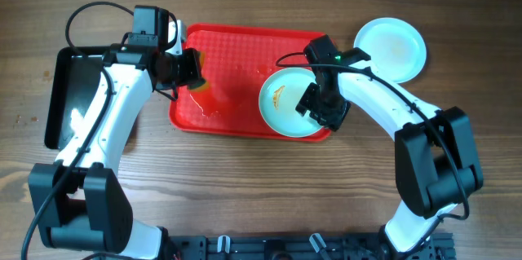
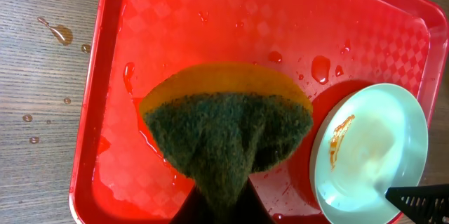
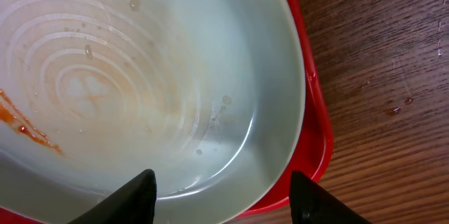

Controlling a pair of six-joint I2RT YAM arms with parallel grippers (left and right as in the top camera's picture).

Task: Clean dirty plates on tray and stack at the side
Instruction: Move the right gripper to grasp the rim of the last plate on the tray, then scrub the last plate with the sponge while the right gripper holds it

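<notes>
While two plates show from overhead, only one lies on the red tray (image 1: 228, 48): the dirty plate (image 1: 281, 112) sits at the tray's right end, close against the near rim, with one orange smear (image 1: 279, 94) left of its centre. The other plate (image 1: 393, 46) rests on the wooden table (image 1: 245, 178) just past the tray's far right corner, and its centre looks plain whitish. The right gripper (image 3: 219, 182) hangs over the dirty plate's right edge with its two fingers spread wide and the pale rim running between them. Whether they touch it cannot be told. The left gripper (image 1: 189, 71) is clamped on one sponge (image 2: 228, 122) — yellow body, dark green scouring face — over the tray's left part, well apart from the dirty plate. Water droplets (image 2: 319, 68) bead on the tray floor, and a few more lie on the wood beside its left rim. One black tray (image 1: 69, 89) lies on the table left of the red one, partly under the left arm.
</notes>
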